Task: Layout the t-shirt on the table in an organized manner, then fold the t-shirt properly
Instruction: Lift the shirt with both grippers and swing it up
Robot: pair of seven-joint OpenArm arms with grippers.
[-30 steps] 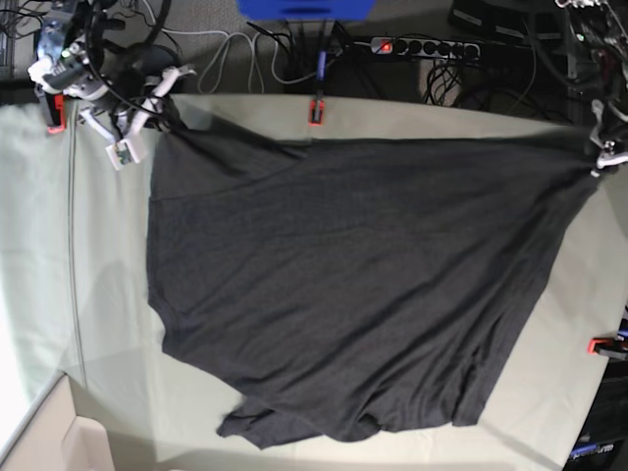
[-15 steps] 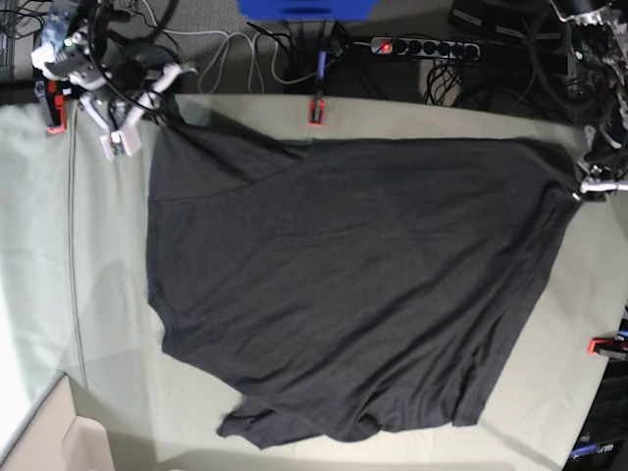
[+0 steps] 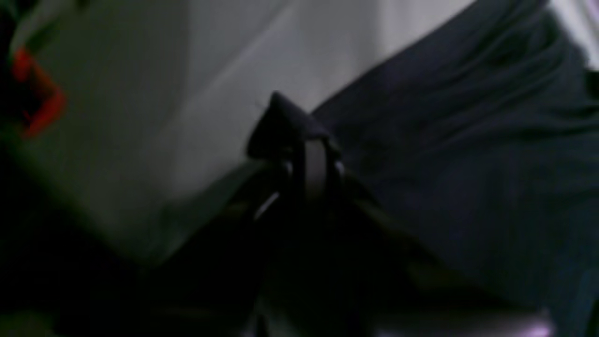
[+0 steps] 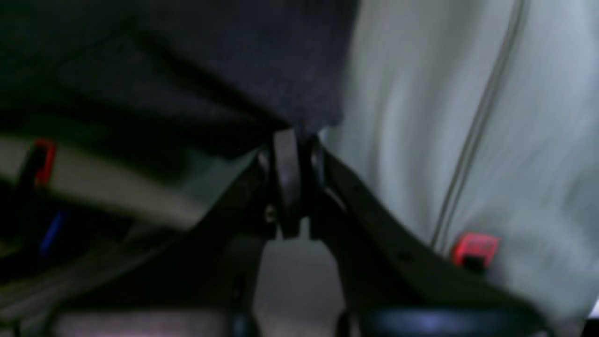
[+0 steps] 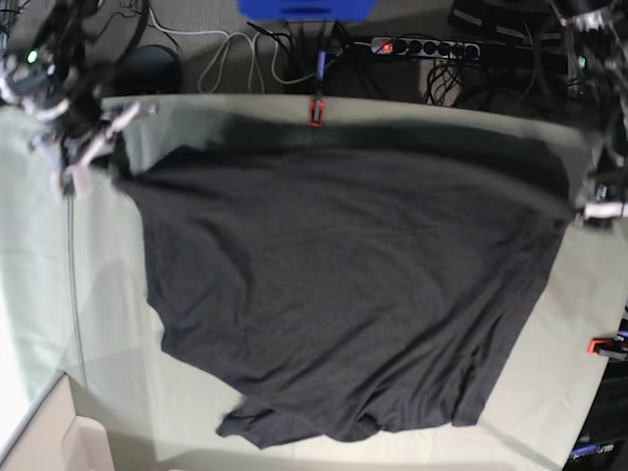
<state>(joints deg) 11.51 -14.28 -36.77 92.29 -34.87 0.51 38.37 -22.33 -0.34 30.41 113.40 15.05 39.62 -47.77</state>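
Cables and a power strip [image 5: 424,46] crowd the floor behind the tabletop [image 5: 579,324], whose pale green cloth is pinned by a red clamp [image 5: 315,111] at the far edge. Spread across it lies the t-shirt [image 5: 343,285], dark charcoal, its long axis running side to side between the two arms, the far edge lifted and the near hem still rumpled. Each pincer is clenched on a far corner: the right pincer [image 4: 289,140] and the left pincer [image 3: 310,154], though both wrist views are blurred, so how deep the bite goes is hard to judge. A shallow bite could let a corner slip under tension; uneven pulling would probably skew the cloth or drag the cover.
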